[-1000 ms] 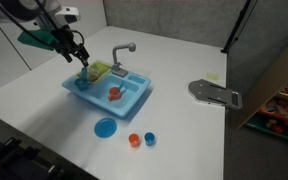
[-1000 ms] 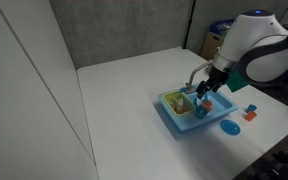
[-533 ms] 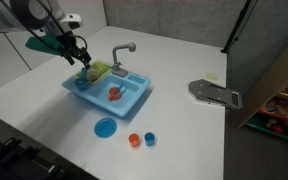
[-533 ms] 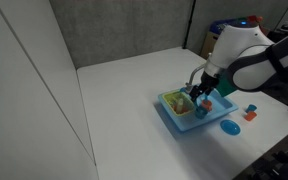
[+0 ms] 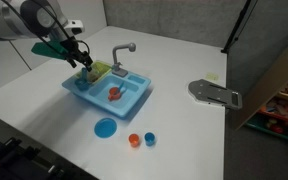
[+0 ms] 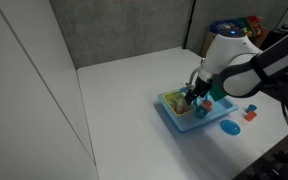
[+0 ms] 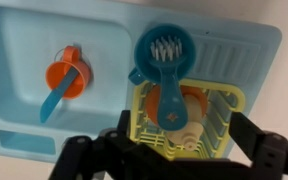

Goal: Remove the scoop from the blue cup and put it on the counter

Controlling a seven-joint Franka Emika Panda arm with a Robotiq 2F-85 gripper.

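The blue cup [image 7: 164, 48] stands upright on the light blue toy sink [image 7: 24, 40] next to the basin. A blue scoop [image 7: 170, 106] stands in it, and its handle leans over the yellow dish rack [image 7: 234, 100]. My gripper [image 7: 169, 152] is open and empty, just above the rack, with one dark finger on each side of it. In both exterior views the gripper [image 5: 81, 60] [image 6: 195, 95] hovers over the sink's rack end. The white counter [image 5: 44, 110] [image 6: 124, 100] lies all around the sink.
An orange cup [image 7: 69, 73] with a light blue utensil sits in the basin. The rack holds an orange plate and a beige piece. A grey faucet [image 5: 125, 49] stands behind the sink. A round blue plate [image 5: 105, 127], an orange cup [image 5: 134, 140] and a squat blue cup [image 5: 150, 138] stand in front. A grey object [image 5: 214, 93] lies further off.
My gripper has moved a little lower and further over the rack end of the sink. It stays open. The cup and scoop have not moved.
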